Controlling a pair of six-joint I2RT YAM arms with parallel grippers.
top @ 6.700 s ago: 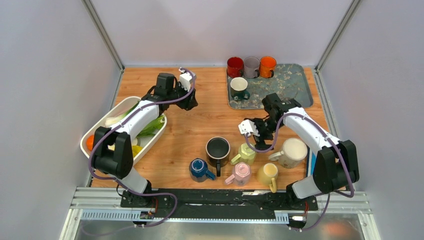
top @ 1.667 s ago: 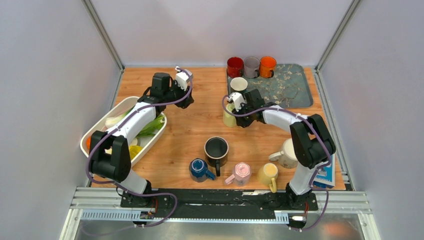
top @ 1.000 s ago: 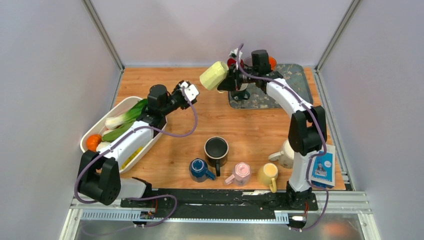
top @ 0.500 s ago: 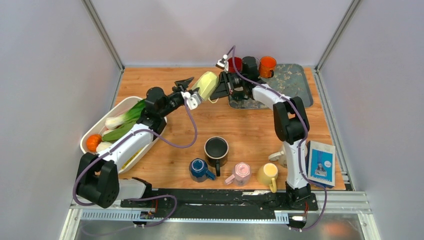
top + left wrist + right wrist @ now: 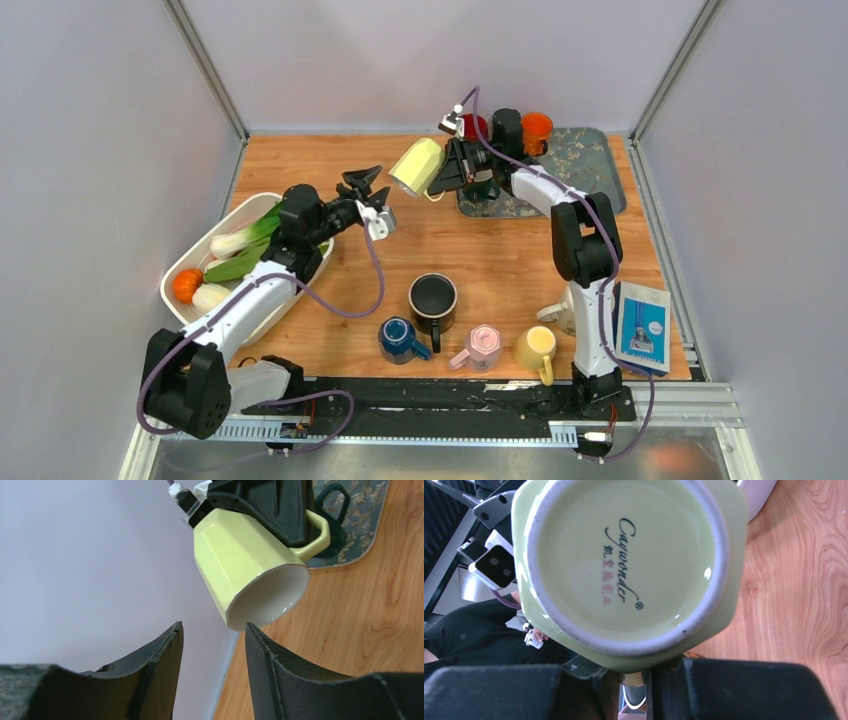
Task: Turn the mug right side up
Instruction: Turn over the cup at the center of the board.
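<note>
1. Pale grey walls [image 5: 420, 60] enclose a wooden worktop [image 5: 470, 250], with both arms reaching toward its far edge.
2. The right gripper [image 5: 448, 172] is clamped tight on the yellow-green mug [image 5: 417, 166], gripping it on its handle side.
3. That mug hangs in the air over the far middle of the worktop, just left of the patterned tray [image 5: 585, 165] in the far right corner.
4. It is tilted, with its mouth angled down toward the left arm and its base [image 5: 624, 560] facing the right wrist camera, printed mark showing.
5. The left gripper [image 5: 361, 182] is raised in front of the mug's mouth, its fingers [image 5: 159, 666] spread fairly wide and holding nothing.
6. From above, a gap separates it from the mug.
7. A red mug [image 5: 472, 127] and an orange mug [image 5: 537, 128] stand at the tray's far edge.
8. A white basin [image 5: 195, 252] at the left edge holds leafy greens [image 5: 262, 222] and something orange [image 5: 185, 285].
9. Toward the near edge stand a black mug [image 5: 435, 297], a blue mug [image 5: 397, 337], a pink mug [image 5: 482, 345] and a yellow mug [image 5: 537, 347].
10. A booklet [image 5: 642, 327] lies at the right edge.
</note>
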